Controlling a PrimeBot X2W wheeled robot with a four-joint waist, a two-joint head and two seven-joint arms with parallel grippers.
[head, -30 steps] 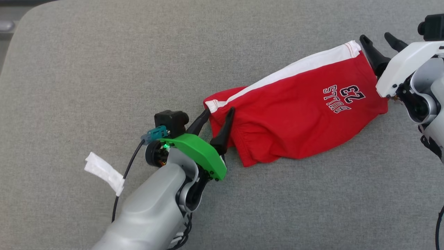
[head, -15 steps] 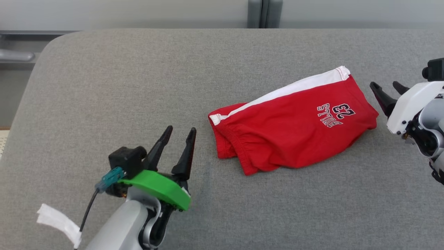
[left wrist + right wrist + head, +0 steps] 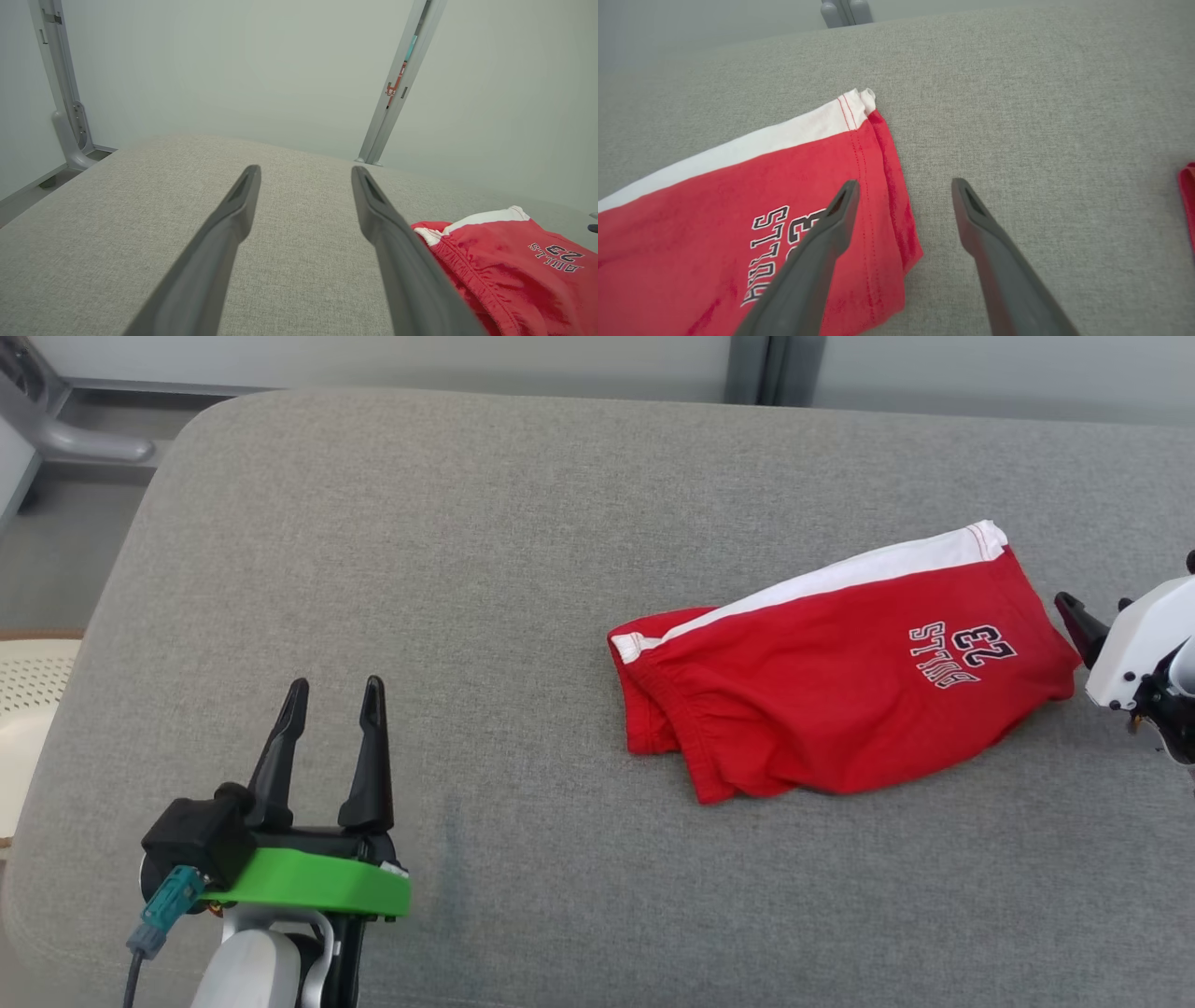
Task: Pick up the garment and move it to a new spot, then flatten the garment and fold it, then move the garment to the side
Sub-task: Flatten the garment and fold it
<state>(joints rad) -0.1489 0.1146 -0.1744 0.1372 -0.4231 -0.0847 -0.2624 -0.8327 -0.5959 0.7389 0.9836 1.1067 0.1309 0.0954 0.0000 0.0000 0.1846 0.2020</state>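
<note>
The garment (image 3: 840, 663) is a pair of red shorts with a white side stripe and a "BULLS 23" print. It lies folded on the grey cushion (image 3: 523, 523), right of centre. My left gripper (image 3: 336, 695) stands open at the lower left, well clear of the garment's left end, with nothing between its fingers. In the left wrist view the left gripper (image 3: 304, 170) points over bare cushion, the garment (image 3: 514, 261) to its right. My right gripper (image 3: 1092, 605) is open just off the garment's right end. In the right wrist view the right gripper (image 3: 904, 184) straddles the hem edge of the garment (image 3: 738, 186) from above.
The cushion's rounded left edge drops toward a cream perforated object (image 3: 28, 691) and the floor. A grey metal post (image 3: 766, 369) stands behind the cushion against a pale wall. A sliver of something red (image 3: 1188, 196) shows at the right wrist view's right edge.
My left gripper has drawn back from the garment's left end to the lower left. My right gripper has come lower beside its right end. The head camera has also shifted; the garment lies still.
</note>
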